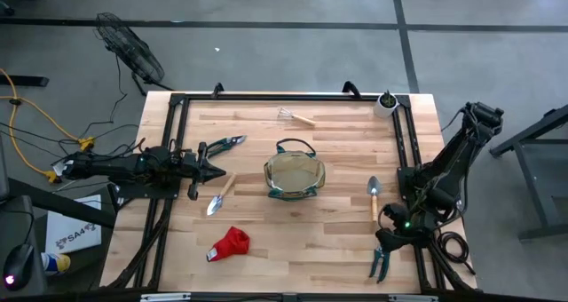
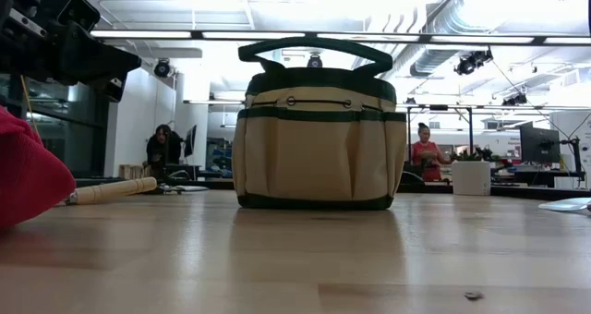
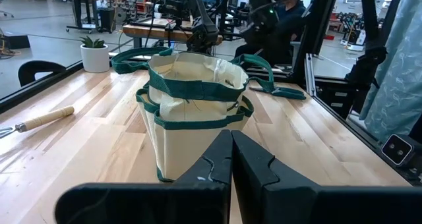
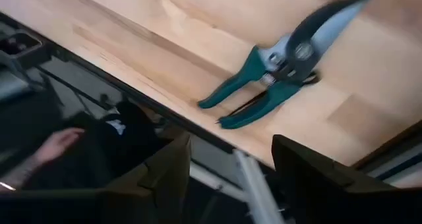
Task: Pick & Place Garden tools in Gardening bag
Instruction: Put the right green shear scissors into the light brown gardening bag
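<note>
Bag (image 1: 294,178) upright near the middle of the table (image 1: 337,240), mouth open, green handles up; seen from the low view (image 2: 319,134) as tan fabric with dark green trim.

Right gripper (image 1: 393,234) near the table's right front corner, fingers (image 4: 165,168) spread apart, nothing between them. Pruners (image 4: 277,76) with green handles flat on the wood close to the table edge, just beyond those fingers, not touched; in the high view (image 1: 382,263) just in front of the gripper.

Left gripper (image 1: 211,172) at the left side of the table, pointed toward the bag, fingers (image 3: 217,165) pressed together, holding nothing.

Shears (image 1: 222,145) just behind the left gripper. Trowel (image 1: 219,195) with wooden handle just in front of it, lying at an angle. Second trowel (image 1: 374,198) right of the bag, blade toward the back, close to the right arm. Red glove (image 1: 231,243) at the front left, apart from the rest; in the low view (image 2: 28,175) very near the camera. Small rake (image 1: 295,116) at the back, behind the bag; wooden handle also in the left wrist view (image 3: 46,117). White pot (image 1: 386,102) with plant at the back right corner.

Two persons far behind the table in the low view, details not clear.
</note>
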